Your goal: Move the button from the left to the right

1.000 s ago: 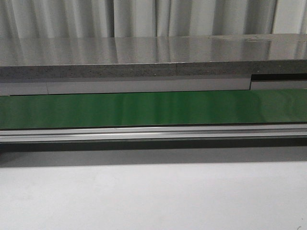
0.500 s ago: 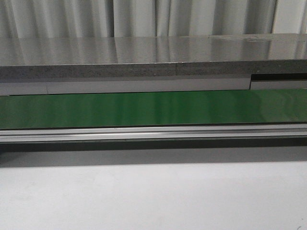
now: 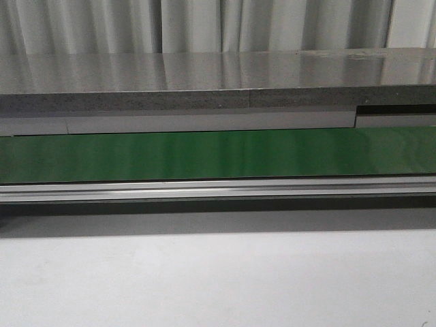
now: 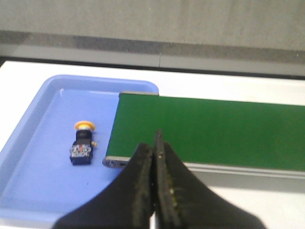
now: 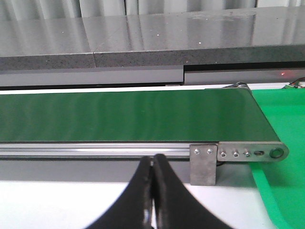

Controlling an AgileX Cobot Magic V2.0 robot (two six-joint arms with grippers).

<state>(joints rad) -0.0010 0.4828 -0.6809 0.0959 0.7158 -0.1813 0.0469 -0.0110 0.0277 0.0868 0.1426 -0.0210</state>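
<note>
The button [image 4: 83, 142], with a yellow-orange cap on a black body, lies on its side in a blue tray [image 4: 43, 157] beside the end of the green conveyor belt [image 4: 209, 129]. My left gripper [image 4: 155, 143] is shut and empty, above the belt's near rail, apart from the button. My right gripper [image 5: 153, 161] is shut and empty, in front of the belt's [image 5: 128, 117] other end, near a green tray [image 5: 281, 143]. In the front view only the belt [image 3: 218, 155] shows; neither gripper nor the button is in it.
An aluminium rail [image 3: 218, 189] runs along the belt's near side. A metal end bracket [image 5: 238, 155] sits at the belt's right end. A grey counter [image 3: 204, 88] and curtains stand behind the belt. White table surface [image 3: 218, 279] lies in front.
</note>
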